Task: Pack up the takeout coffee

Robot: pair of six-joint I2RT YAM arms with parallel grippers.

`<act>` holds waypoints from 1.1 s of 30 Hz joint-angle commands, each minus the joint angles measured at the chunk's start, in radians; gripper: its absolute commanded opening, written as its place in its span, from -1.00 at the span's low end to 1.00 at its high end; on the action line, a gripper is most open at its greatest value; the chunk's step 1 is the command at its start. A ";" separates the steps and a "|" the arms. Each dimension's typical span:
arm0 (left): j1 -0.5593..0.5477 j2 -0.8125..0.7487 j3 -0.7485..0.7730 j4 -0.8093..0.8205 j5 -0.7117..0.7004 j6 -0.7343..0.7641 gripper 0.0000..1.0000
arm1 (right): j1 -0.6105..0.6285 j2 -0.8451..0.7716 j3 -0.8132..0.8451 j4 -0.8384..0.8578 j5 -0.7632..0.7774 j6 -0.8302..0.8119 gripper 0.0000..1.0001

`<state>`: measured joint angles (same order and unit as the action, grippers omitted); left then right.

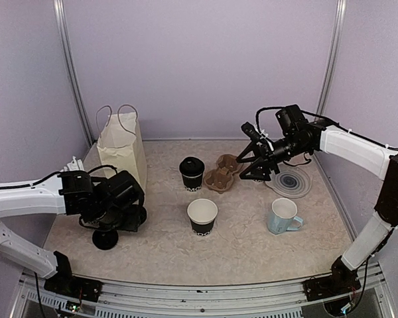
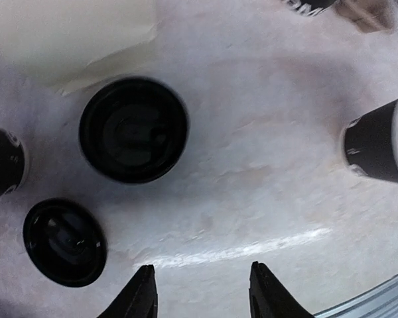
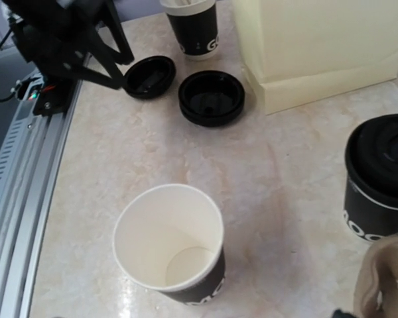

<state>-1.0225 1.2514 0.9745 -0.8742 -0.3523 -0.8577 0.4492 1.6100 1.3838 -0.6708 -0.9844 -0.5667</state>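
Near the bag (image 1: 123, 149), left gripper (image 2: 200, 278) hangs released beside two lids (image 2: 132, 129). Right gripper (image 1: 241, 169) gapes empty by the carrier (image 1: 220, 175).

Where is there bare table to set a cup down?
Bare: the strip between the open cup and the blue mug, and the near edge in front of both. Crowded: beside the paper bag, where two lids lie by the left gripper.
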 commanded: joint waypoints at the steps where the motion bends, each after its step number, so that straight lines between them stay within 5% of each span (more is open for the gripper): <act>1: 0.033 -0.039 -0.144 -0.096 0.015 -0.122 0.01 | 0.019 -0.010 -0.011 -0.023 -0.032 -0.031 0.70; 14: 0.140 0.101 -0.255 0.052 0.045 -0.041 -0.41 | 0.029 -0.001 -0.017 -0.036 -0.024 -0.054 0.68; 33: 0.148 0.237 -0.239 0.035 -0.064 -0.076 -0.44 | 0.046 0.014 -0.015 -0.060 -0.027 -0.073 0.66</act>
<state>-0.8757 1.4727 0.7280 -0.8349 -0.3637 -0.9161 0.4793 1.6115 1.3750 -0.7067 -0.9916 -0.6270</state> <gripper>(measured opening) 0.280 0.833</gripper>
